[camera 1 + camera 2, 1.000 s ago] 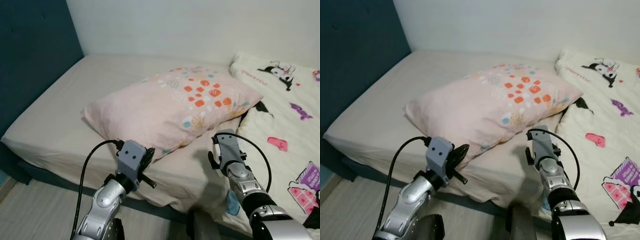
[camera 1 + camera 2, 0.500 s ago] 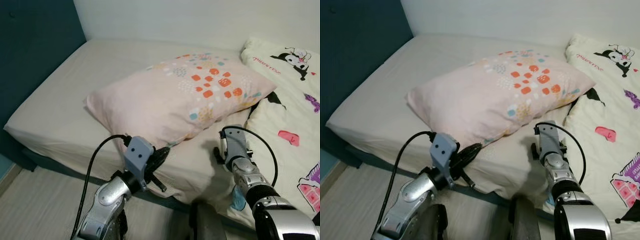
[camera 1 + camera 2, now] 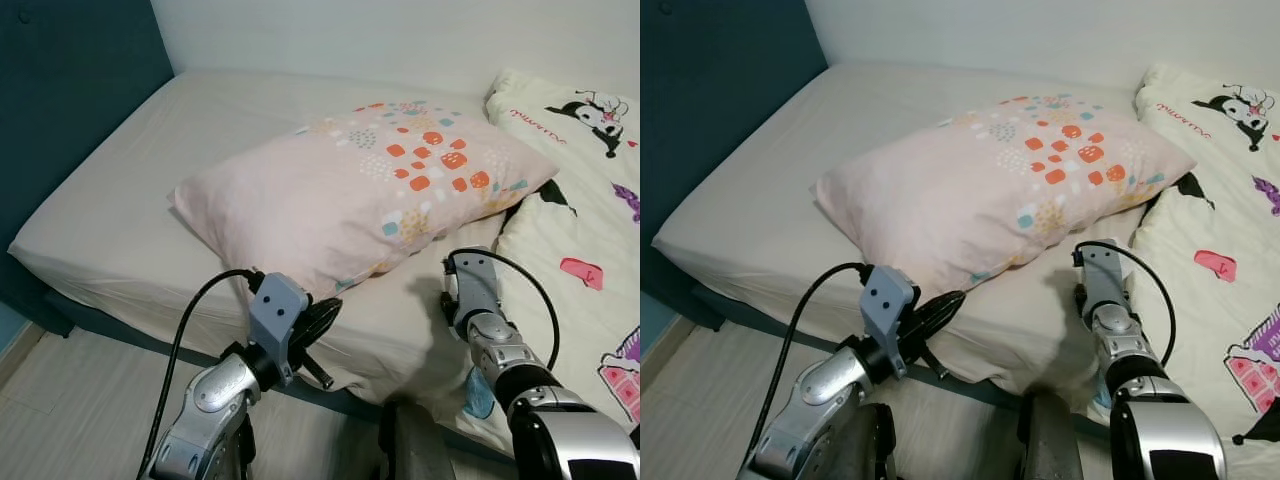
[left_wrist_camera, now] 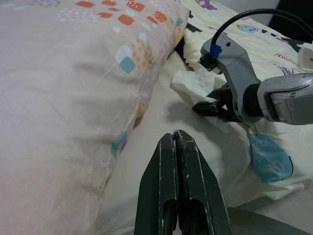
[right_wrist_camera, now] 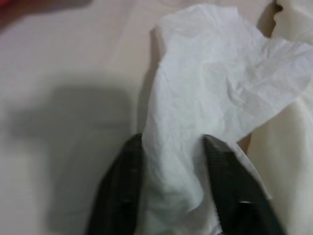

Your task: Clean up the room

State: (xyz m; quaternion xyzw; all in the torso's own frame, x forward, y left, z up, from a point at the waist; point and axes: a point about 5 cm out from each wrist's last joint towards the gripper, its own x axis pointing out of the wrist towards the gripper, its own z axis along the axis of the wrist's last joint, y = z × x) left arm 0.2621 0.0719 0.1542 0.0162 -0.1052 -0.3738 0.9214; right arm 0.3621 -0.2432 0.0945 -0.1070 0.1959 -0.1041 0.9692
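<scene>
A crumpled white tissue (image 5: 215, 83) lies on the beige bed sheet (image 3: 130, 200), between the pink pillow (image 3: 350, 190) and the cartoon-print blanket (image 3: 590, 230). My right gripper (image 5: 171, 143) is open around the tissue's near end, one black finger on each side of it. In the left wrist view the right gripper (image 4: 213, 105) rests low on the sheet with the tissue (image 4: 190, 85) bunched at its tip. My left gripper (image 4: 178, 142) is shut and holds nothing. It hovers by the mattress's front edge, just below the pillow's near corner (image 3: 320, 315).
A dark teal headboard (image 3: 70, 90) runs along the bed's left side. A light blue object (image 4: 268, 159) hangs at the bed's edge under the blanket. Wooden floor (image 3: 60, 420) lies in front of the bed.
The camera has shifted, so the whole scene sits a little differently. Both arms keep about the same pose, and the right gripper has come down around the tissue.
</scene>
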